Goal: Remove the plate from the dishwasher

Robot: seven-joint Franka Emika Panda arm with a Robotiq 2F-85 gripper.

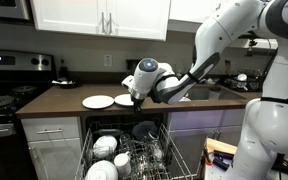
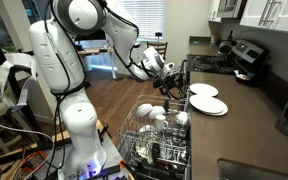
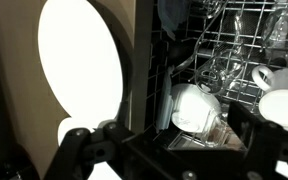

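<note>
Three white plates, two of them stacked, lie flat on the dark countertop (image 1: 59, 100) above the open dishwasher (image 1: 134, 150). In both exterior views plates sit beside my gripper (image 1: 137, 97) (image 2: 172, 82) and further toward the stove. My gripper hovers at the counter's front edge, over the upper rack (image 2: 154, 130). In the wrist view a plate (image 3: 79, 55) fills the upper left. The gripper (image 3: 164, 140) is open, its jaws wide apart with nothing between them.
The grey wire rack (image 3: 234, 50) holds white mugs (image 3: 194, 110), bowls (image 1: 104, 146) and glasses. A black stove (image 1: 4, 90) stands at the counter's end. A sink (image 1: 219, 92) lies past the dishwasher, and the robot's white base (image 2: 79, 120) stands on a grey platform.
</note>
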